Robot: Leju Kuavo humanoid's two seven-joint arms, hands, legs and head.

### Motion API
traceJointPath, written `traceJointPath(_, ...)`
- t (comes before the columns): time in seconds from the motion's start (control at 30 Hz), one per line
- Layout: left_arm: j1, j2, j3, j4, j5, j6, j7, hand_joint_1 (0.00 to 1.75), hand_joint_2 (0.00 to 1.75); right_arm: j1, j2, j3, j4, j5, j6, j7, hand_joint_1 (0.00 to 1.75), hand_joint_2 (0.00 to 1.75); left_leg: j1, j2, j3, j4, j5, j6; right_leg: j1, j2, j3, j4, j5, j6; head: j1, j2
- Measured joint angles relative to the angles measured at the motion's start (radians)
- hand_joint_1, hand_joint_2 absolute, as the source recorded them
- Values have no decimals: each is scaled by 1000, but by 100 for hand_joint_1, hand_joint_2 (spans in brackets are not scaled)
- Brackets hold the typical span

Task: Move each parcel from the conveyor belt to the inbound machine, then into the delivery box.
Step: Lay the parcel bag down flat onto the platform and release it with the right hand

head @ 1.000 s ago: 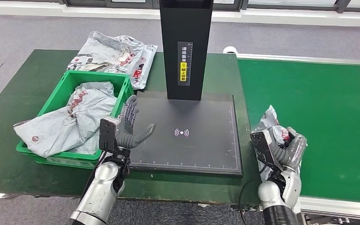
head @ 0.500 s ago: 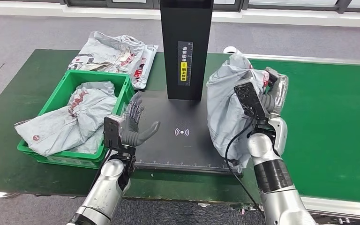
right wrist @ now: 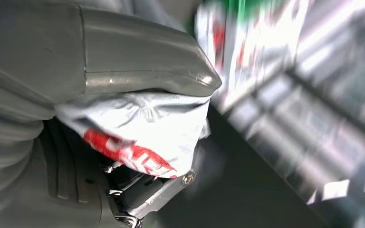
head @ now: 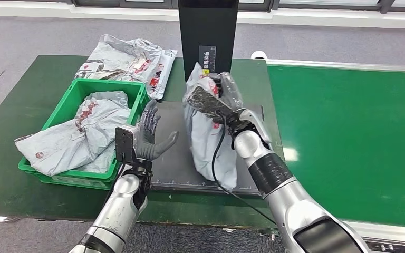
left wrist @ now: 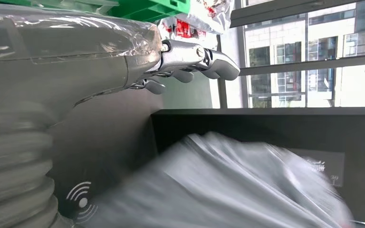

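My right hand (head: 222, 92) grips a grey plastic parcel (head: 206, 137) by its top, and the bag hangs over the black pad of the inbound machine (head: 174, 158). The right wrist view shows the parcel (right wrist: 142, 128), grey with red print, clamped under the thumb (right wrist: 138, 61). My left hand (head: 146, 138) stands open at the pad's left edge, fingers up, palm toward the parcel. In the left wrist view the hand (left wrist: 100, 52) holds nothing and the blurred parcel (left wrist: 228, 185) lies beyond it. The green delivery box (head: 63, 108) at the left holds a grey parcel (head: 79, 134).
The machine's black column (head: 206, 31) rises behind the pad. More grey parcels (head: 129, 60) lie on the table behind the green box. The green conveyor belt (head: 348, 132) runs along the right side.
My right arm has swung left from the conveyor, carrying the parcel up and over to the machine's pad. The left hand has hardly moved.
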Motion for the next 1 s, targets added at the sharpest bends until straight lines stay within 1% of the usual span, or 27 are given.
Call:
traceJointPath(0.07,-6,4,0,4,7,6,0,0,175,17,0,36,11,-32,45,-13,0,44,0,0,0,0,0,0,0,0,0,0,0,0,0,0)
traceJointPath(0.1,-7,6,0,5,10,9,-1,0,175,27,-1,50,14,-41,53,-19,0,0,0,0,0,0,0,0,0,0,0,0,0,0,0,0)
traceJointPath(0.2,-8,12,0,6,14,20,-3,0,175,52,-8,79,21,-57,48,-28,0,0,0,0,0,0,0,0,0,0,0,0,0,0,0,0)
traceJointPath(0.33,-5,19,0,3,29,39,-4,0,175,92,-34,91,22,-81,-12,-24,0,0,-1,-1,0,0,0,0,-1,-1,1,-1,0,0,0,0)
traceJointPath(0.47,-2,24,0,0,36,46,-4,0,175,118,-54,92,16,-88,-36,-24,0,0,-1,0,0,0,0,0,-1,0,0,-1,0,0,0,0)
traceJointPath(0.53,-2,25,-1,0,40,49,-4,0,175,131,-62,92,7,-97,-66,-24,0,0,-1,-1,0,1,0,0,-1,0,0,-1,0,0,0,0)
traceJointPath(0.6,-2,26,-6,0,43,55,-4,0,175,152,-75,91,-16,-108,-116,-31,0,0,-1,-1,0,1,0,0,-1,-1,0,-1,0,0,0,0)
traceJointPath(0.7,-2,27,-19,2,45,58,-2,0,175,207,-101,77,-79,-162,-201,-75,0,0,-1,-1,0,1,0,0,-1,-1,0,-1,0,0,0,0)
traceJointPath(0.77,-4,29,-33,9,28,56,16,0,175,250,-116,53,-128,-218,-236,-117,0,0,-1,-1,0,1,0,0,-1,-1,0,-1,0,1,0,0)
traceJointPath(0.9,-29,43,-95,91,-109,45,99,0,175,326,-135,-9,-216,-316,-271,-198,0,0,-1,-1,0,1,0,1,-1,-1,0,-2,0,1,0,0)
traceJointPath(1.0,-47,50,-137,160,-180,44,116,0,175,360,-140,-43,-266,-345,-283,-224,0,0,-1,0,0,1,0,1,-1,0,0,-2,0,1,0,0)
